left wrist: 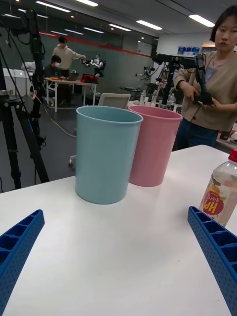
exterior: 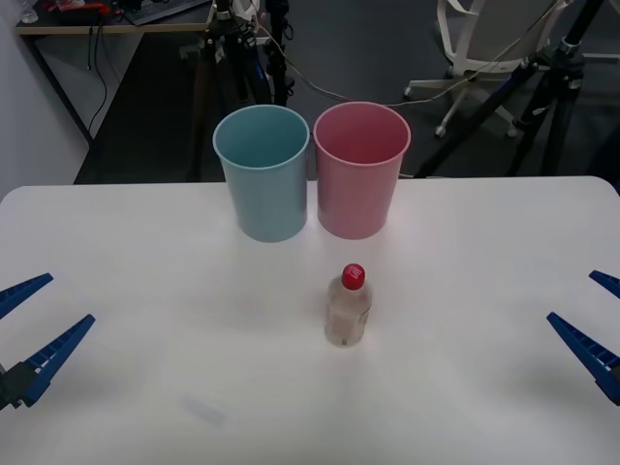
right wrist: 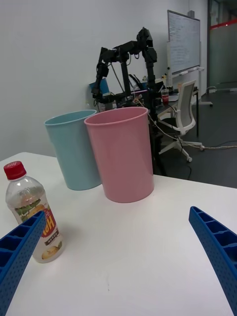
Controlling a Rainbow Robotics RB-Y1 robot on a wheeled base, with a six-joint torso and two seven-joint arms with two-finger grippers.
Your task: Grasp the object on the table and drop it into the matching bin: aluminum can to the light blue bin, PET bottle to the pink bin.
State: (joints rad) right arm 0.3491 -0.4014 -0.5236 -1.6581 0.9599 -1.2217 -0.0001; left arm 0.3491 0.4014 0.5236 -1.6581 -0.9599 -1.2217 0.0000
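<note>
The bottle [exterior: 348, 306] is standing upright on the table [exterior: 145, 291], red cap up, near the middle of the top and well apart from every edge. Nothing is touching it. In the right wrist view the bottle [right wrist: 32, 217] is showing a pale label with red and yellow print, and in the left wrist view the bottle [left wrist: 222, 190] is sitting at the picture's edge.

Toward the far edge, the pink bin [exterior: 360, 170] is standing just beyond the bottle, and the light blue bin [exterior: 263, 171] is standing right beside it on the left, their rims touching or nearly so. Both are upright and open-topped.

The left gripper [exterior: 34, 334] is hovering by the table's left edge, its blue ribbed fingers spread wide and gripping nothing. The right gripper [exterior: 591, 320] is hovering by the right edge, fingers likewise spread apart and bare. Both are well apart from the bottle.
</note>
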